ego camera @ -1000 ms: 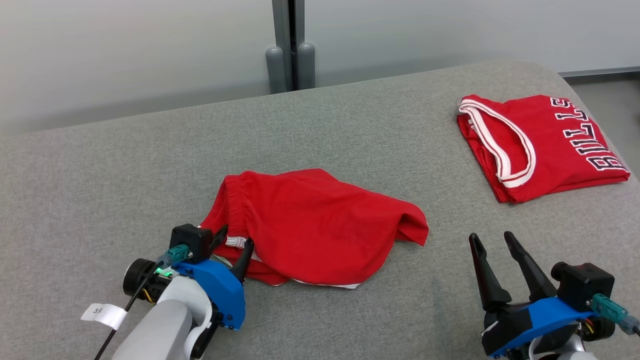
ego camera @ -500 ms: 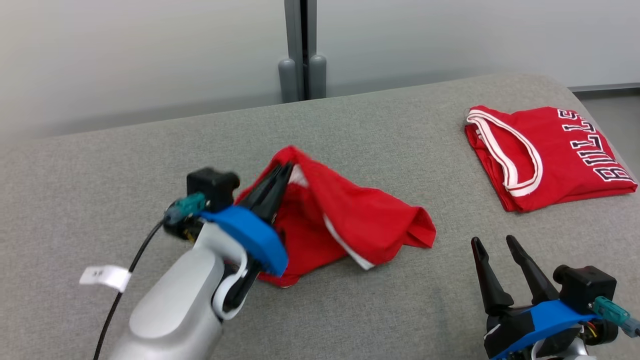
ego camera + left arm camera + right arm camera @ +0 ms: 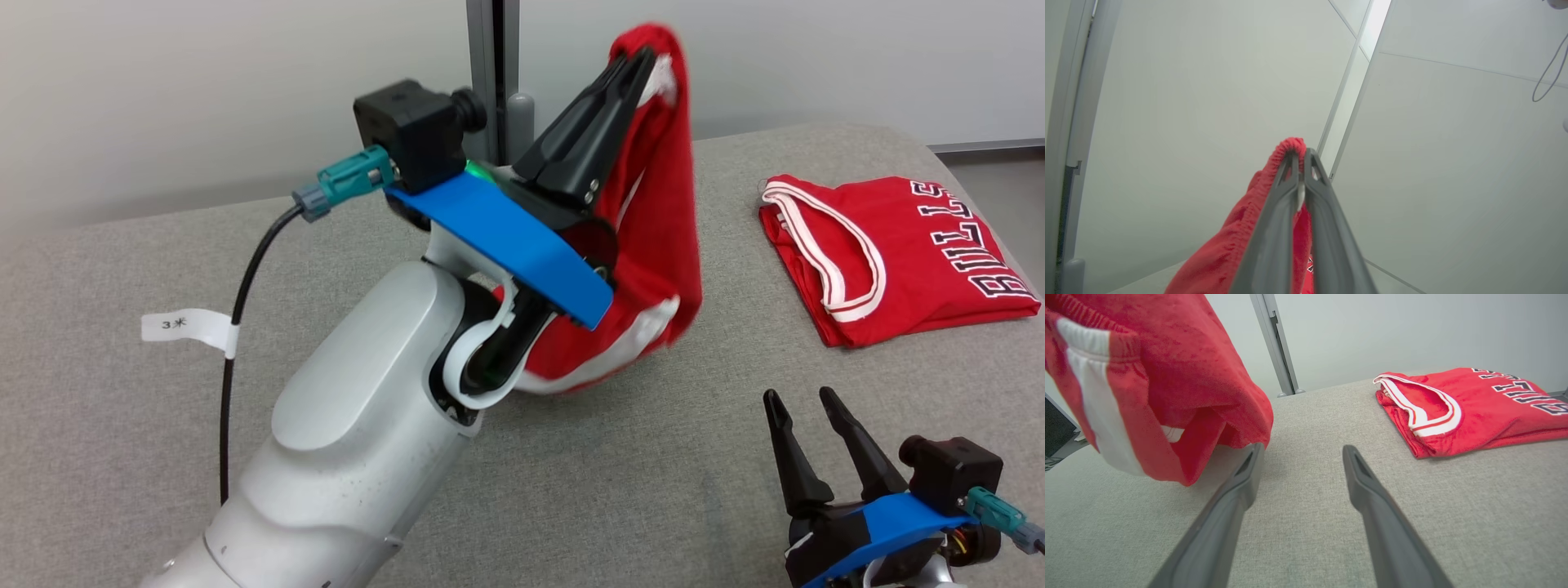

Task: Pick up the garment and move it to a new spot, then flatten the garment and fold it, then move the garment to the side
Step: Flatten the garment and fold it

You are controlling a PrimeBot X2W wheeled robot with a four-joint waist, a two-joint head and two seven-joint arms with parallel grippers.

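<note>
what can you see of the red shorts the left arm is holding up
The red shorts look like soft, fuzzy knit, with a gathered elastic waistband and a white stripe along the side. The left pincer is shut on the waistband, which pokes out past its tips, and the rest hangs limp and bunched below it, over the grey padded surface. The lowest hem seems clear of that surface. Nothing else touches them.
</note>
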